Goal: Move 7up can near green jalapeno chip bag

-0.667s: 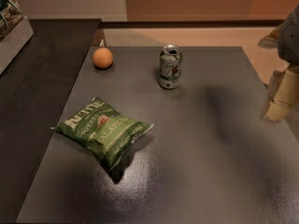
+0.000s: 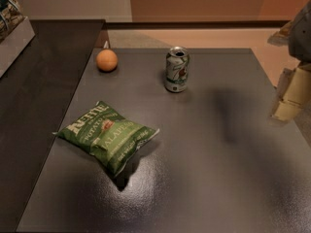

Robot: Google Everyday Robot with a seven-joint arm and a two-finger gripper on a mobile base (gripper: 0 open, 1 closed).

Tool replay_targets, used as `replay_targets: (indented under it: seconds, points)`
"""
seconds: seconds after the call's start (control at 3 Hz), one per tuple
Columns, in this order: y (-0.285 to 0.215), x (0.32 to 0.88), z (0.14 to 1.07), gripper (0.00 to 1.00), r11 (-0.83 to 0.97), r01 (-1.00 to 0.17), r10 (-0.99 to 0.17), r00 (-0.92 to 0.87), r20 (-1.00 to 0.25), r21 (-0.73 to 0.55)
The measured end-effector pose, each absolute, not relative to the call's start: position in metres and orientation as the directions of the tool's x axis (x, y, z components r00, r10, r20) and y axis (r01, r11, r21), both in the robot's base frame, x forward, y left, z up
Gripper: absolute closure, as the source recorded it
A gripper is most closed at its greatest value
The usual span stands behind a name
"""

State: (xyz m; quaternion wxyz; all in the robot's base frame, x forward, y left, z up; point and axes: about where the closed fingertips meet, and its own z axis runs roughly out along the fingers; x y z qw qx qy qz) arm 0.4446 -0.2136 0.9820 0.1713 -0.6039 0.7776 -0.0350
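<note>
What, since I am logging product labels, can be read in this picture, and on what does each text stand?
"KETTLE": white letters on the green jalapeno chip bag, roughly legible.
"POTATO": below it on the same bag; the next word is blurred.
"JALAPE": along the bag's lower part, the ending unclear.
7up can: green logo, too blurred to read.
Box at far left: print unreadable.
Gripper, at the right edge: no text.

Green bag (image 2: 108, 136) (white lettering), silver-green can (image 2: 177, 70), orange fruit (image 2: 106, 60), cream tool (image 2: 288, 103) at right edge.

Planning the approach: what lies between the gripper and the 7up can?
In the camera view, only bare tabletop separates the gripper at the right edge from the 7up can.
</note>
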Motion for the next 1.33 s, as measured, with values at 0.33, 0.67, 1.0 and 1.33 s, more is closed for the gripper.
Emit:
replay_targets:
  seconds: [0.33, 0.67, 1.0, 1.33]
  points:
    - [-0.207, 0.470, 0.982, 0.00, 0.284, -0.921, -0.937, -0.207, -0.283, -0.266]
    - [-0.200, 0.502, 0.978, 0.00, 0.305, -0.916, -0.916, -0.208, -0.343, -0.261]
    - [-0.192, 0.545, 0.965, 0.00, 0.337, -0.907, -0.888, -0.218, -0.405, -0.251]
    - [-0.170, 0.566, 0.953, 0.00, 0.338, -0.912, -0.864, -0.202, -0.461, -0.234]
